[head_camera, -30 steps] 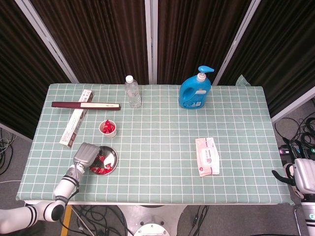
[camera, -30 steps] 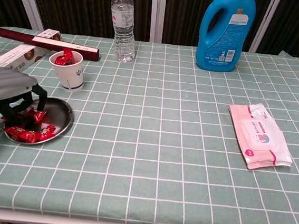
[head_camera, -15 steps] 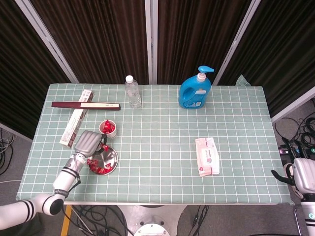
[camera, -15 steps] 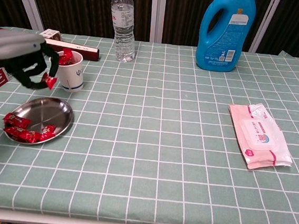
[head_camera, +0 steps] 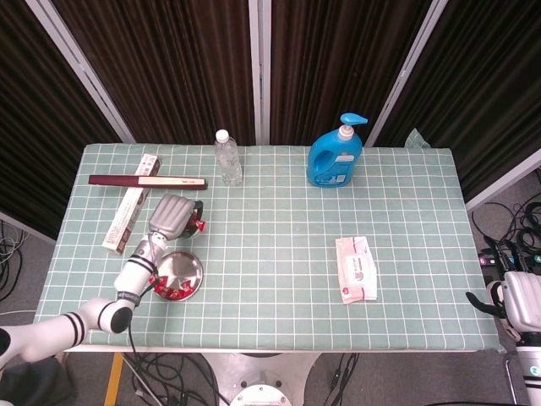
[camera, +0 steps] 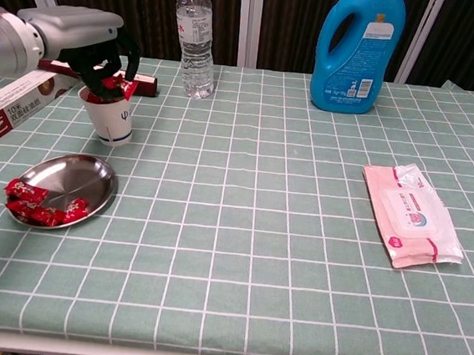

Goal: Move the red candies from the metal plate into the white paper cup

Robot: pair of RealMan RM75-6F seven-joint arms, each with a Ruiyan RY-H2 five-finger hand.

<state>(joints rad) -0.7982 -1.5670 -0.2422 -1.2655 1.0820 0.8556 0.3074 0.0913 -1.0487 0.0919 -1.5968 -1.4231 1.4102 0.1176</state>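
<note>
Left hand point(camera: 98, 47) over the white paper cup point(camera: 112, 118) near desk's left edge, fingers pinching a red candy point(camera: 126, 88). Remaining red candies point(camera: 37, 204) on metal plate point(camera: 94, 182). Right hand off-desk, state unclear.

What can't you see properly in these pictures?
- Inside of the white paper cup: the left robot hand hangs over its mouth in both views, so the candy count is hidden.
- Whether that robot hand has let go of its candy: fingers cover it.
- Right robot hand: cut by the head view's edge, absent from the chest view.
- Print on the long box: too small.
</note>
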